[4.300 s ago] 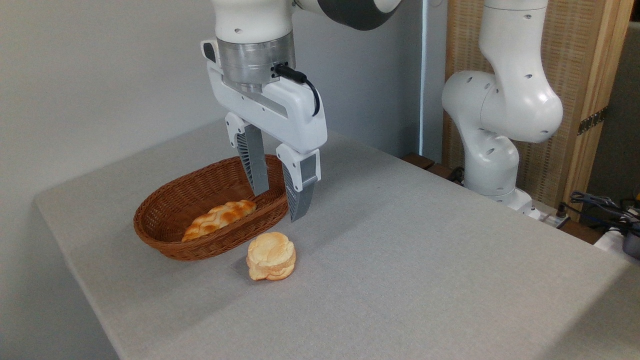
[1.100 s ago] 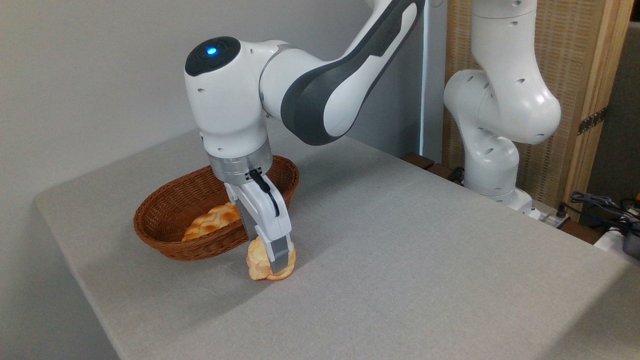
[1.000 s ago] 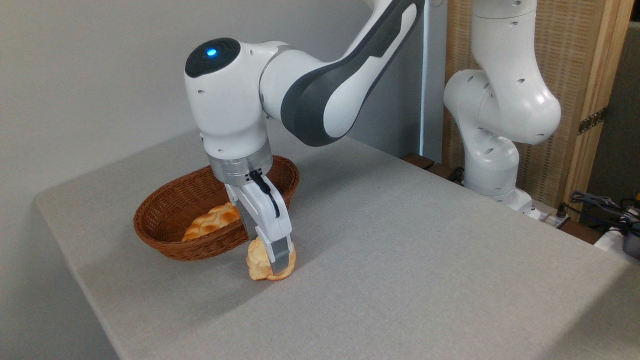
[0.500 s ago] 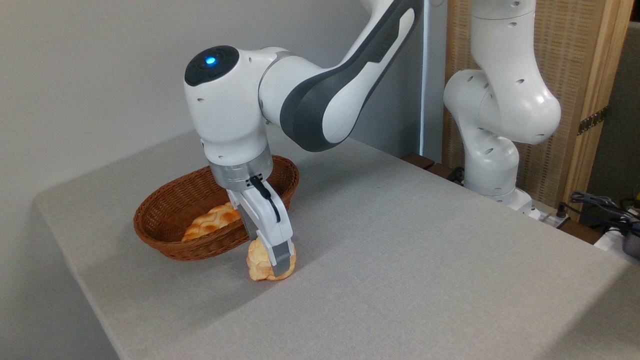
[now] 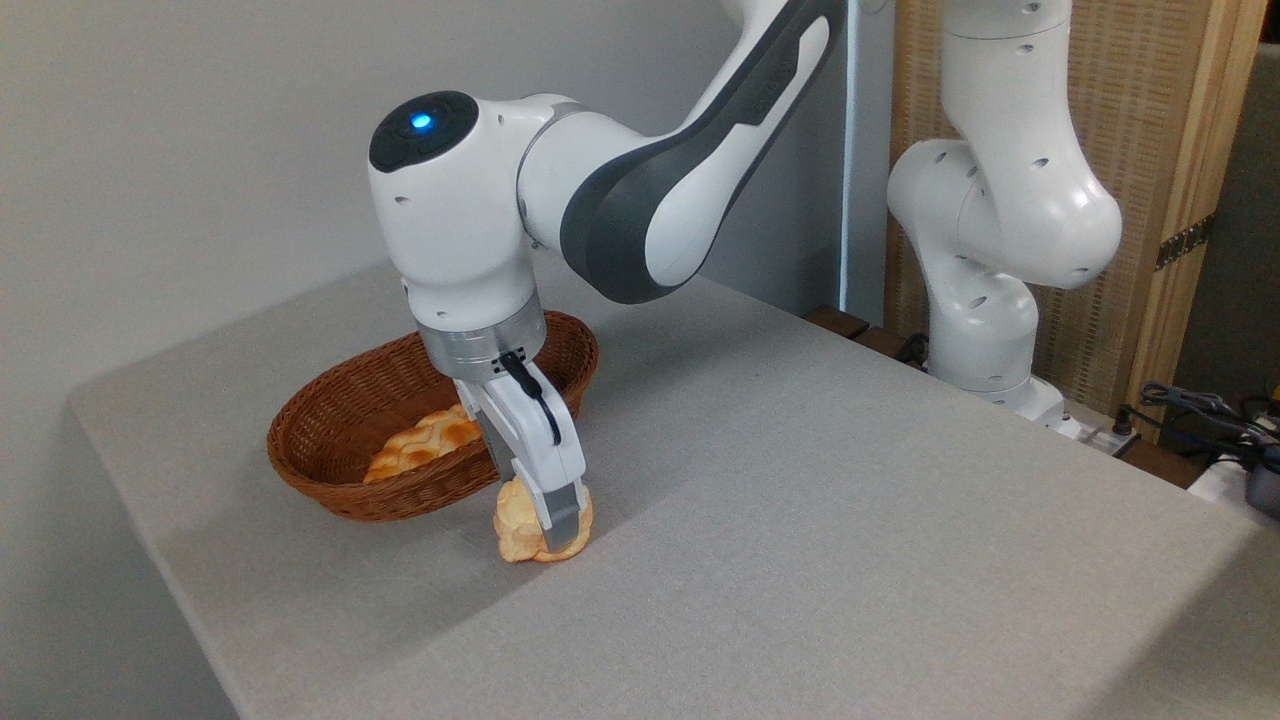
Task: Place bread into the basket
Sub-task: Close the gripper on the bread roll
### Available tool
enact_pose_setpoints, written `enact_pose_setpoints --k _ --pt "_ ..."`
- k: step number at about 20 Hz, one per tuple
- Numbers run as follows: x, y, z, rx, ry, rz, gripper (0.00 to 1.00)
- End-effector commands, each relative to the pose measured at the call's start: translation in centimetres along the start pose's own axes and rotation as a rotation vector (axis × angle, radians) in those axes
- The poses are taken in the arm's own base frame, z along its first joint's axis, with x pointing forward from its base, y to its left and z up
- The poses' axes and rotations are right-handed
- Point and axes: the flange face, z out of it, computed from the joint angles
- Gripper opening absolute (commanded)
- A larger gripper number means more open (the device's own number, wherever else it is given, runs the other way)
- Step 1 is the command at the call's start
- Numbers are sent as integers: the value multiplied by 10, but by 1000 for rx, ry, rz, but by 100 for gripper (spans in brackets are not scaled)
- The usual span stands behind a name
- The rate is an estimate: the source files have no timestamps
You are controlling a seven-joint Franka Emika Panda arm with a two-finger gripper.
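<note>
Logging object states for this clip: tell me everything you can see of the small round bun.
The bun is small, round and thick, pale golden with orange-brown edges and a lobed top. It sits on the grey table, just in front of the wicker basket and outside it. The gripper is down over it, one grey finger covering its right side; the far finger is hidden. It has not left the table.

Far finger of the claw (image 5: 553,530) hidden behind the bun (image 5: 518,522), loaf (image 5: 425,445) partly behind the basket (image 5: 345,480) rim and claw, counter (image 5: 800,520) cut off at bottom and right
</note>
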Motion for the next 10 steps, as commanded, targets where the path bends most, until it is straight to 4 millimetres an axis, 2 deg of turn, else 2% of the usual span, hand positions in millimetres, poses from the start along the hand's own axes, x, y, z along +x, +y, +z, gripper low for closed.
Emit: enact_pose_setpoints --k 1,6,10 --pt "-2 -1 -5 10 24 11 50" --pt "-4 -2 -11 19 32 7 50" --pt "-2 -1 -39 51 78 0 52"
